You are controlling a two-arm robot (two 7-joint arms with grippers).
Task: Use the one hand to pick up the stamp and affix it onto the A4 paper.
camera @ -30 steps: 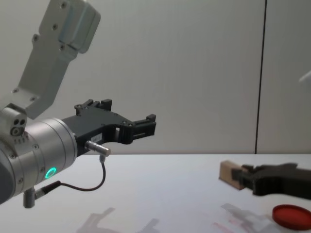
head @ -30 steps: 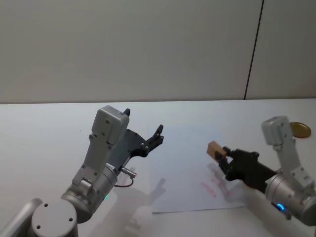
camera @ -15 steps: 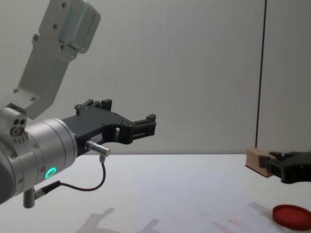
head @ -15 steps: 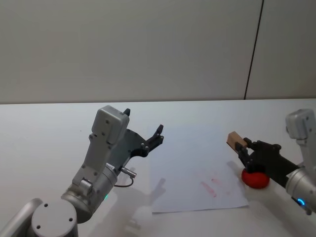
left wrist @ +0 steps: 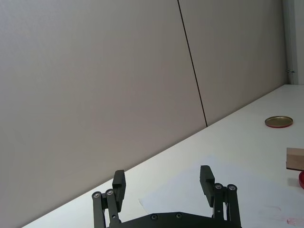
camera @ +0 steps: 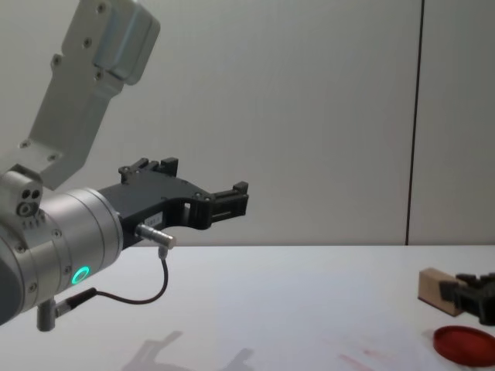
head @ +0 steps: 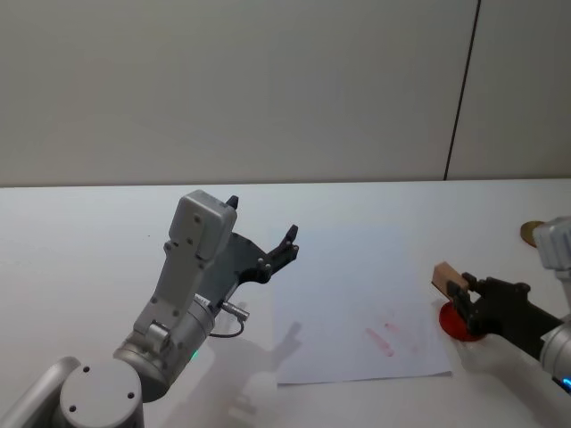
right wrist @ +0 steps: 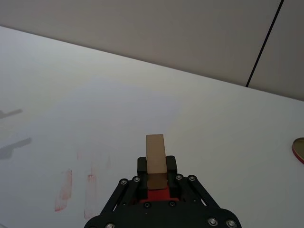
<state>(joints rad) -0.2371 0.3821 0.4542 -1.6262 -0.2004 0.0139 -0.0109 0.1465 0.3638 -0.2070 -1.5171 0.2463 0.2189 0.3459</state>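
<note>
One red ink pad (head: pixel 462 323) under stamp (head: pixel 444 277)

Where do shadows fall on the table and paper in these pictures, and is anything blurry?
Head view: the left gripper casts a soft grey shadow across the paper's near-left corner and the table. Right wrist view: two faint finger-shaped shadows lie on the table at one edge, and the stamp looks sharp. Chest view: pale shadows sit low on the table, and the close left arm looks slightly soft.

Left gripper (head: pixel 260 239) raised, jaws apart, right gripper (head: pixel 460 292) low, jaws clamped
</note>
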